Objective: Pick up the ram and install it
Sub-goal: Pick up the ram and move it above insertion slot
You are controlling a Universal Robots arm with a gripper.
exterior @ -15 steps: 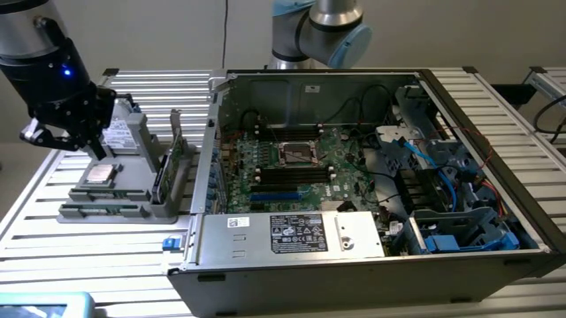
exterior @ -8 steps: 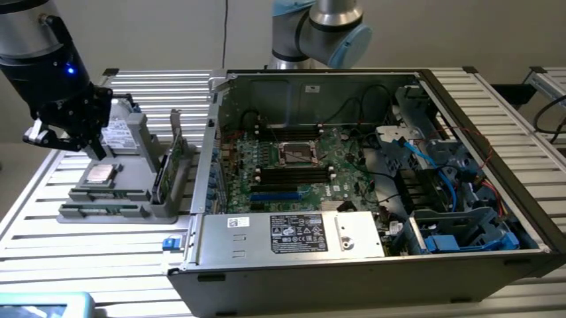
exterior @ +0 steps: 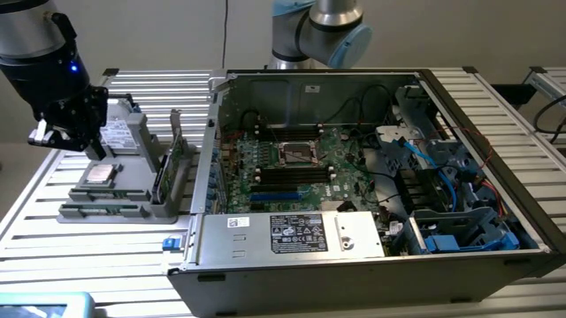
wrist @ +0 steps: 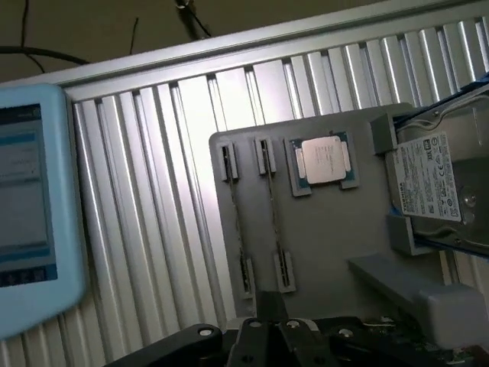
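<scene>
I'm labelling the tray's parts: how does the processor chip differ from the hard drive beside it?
The processor chip is small, square and capped in silver metal; the hard drive is larger, oblong and carries a white label. The chip sits in a shallow frame, the drive in a blue-edged holder. Both rest on the gray tray.

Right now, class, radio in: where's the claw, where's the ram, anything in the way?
Claw hovering over grey tray. Ram on edge in tray slot, not yet picked up. Nothing lying over it; computer case open.
</scene>
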